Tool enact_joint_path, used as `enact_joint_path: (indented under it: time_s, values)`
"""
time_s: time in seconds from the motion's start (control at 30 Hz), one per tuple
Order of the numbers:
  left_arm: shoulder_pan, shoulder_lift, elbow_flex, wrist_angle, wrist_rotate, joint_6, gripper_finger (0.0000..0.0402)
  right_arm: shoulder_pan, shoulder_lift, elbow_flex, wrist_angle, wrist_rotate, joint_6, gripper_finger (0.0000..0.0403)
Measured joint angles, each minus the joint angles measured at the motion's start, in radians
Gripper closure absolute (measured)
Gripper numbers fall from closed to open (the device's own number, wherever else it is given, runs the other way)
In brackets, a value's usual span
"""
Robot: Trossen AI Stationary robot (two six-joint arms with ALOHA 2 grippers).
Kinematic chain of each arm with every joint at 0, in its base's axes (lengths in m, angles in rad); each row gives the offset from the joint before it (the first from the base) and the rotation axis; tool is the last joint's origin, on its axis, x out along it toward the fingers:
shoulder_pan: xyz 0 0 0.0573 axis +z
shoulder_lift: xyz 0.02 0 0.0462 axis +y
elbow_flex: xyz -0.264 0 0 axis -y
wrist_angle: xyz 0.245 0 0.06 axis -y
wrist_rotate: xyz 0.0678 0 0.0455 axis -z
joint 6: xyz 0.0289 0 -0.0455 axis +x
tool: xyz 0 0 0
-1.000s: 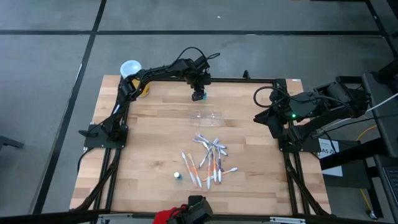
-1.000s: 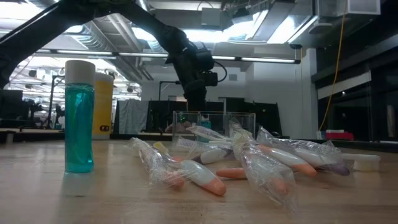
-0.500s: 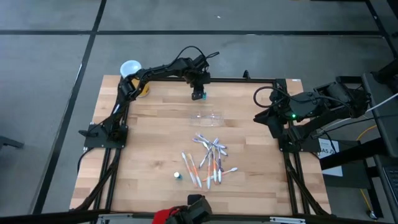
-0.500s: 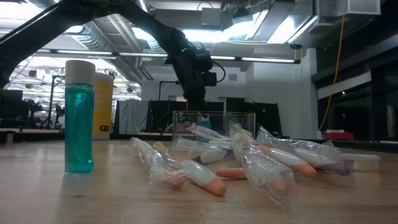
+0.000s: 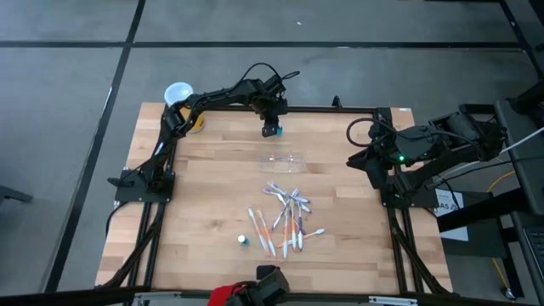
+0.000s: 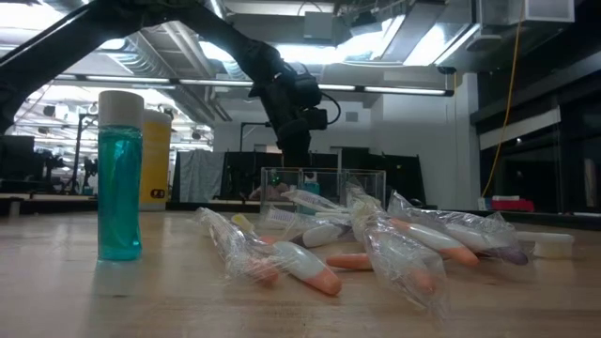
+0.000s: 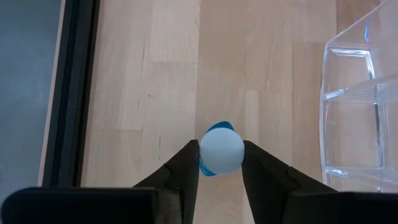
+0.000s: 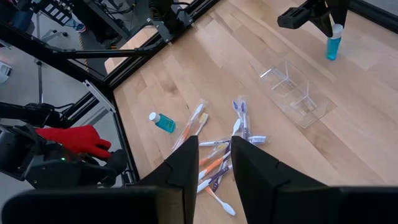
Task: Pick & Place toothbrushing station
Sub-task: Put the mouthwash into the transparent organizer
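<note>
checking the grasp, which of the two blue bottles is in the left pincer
The blue bottle at the far edge of the table, just beyond the clear holder; the left pincer grips it by its white cap. The other blue bottle stands free beside the toothbrushes.

Clear glossy plastic station (image 5: 283, 159) on matt pale wood table (image 5: 204, 195).

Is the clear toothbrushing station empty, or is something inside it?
Empty: the toothbrushing station shows only bare wood through its compartments in the left wrist view.
</note>
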State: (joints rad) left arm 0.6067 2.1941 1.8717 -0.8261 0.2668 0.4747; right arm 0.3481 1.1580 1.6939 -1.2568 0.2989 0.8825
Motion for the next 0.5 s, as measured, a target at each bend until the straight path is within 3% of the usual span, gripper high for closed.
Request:
enact_joint_path:
  time_s: [0.5]
  values:
    - [0.004,0.000,0.001,0.049,-0.006,-0.062,0.0301,0.000,0.000,0.000,0.000,0.000,0.007,0.0304]
